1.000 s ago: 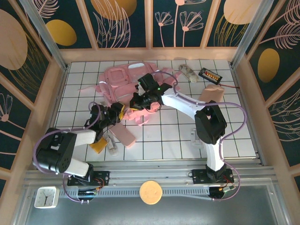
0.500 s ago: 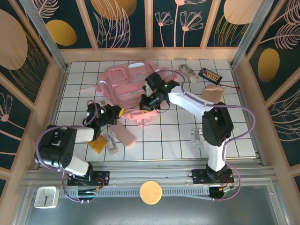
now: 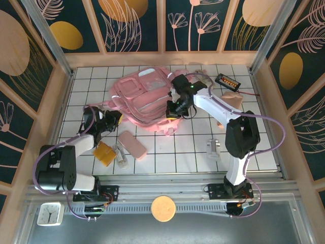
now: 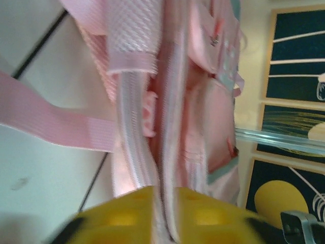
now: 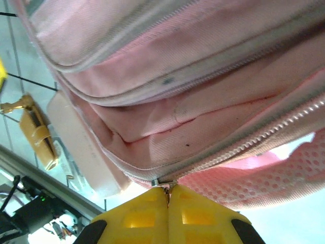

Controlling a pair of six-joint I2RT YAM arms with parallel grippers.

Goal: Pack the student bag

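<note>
Currently: right end effector (image 5: pixel 167 195), arm stretched far-left, pinches bag (image 3: pixel 142 96) zip; left end effector (image 4: pixel 165 216), forearm low, straddles bag's strip.

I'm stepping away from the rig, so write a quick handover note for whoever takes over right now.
Right gripper: fingers shut on the student bag at a zip pull.
Left gripper: fingers astride a pale strip of the bag; grip unclear.
Bag lies flat, far centre. Pink pencil case and beige pouch lie outside it.
Done: nothing visibly packed.
Left: open the bag, load the items.
</note>
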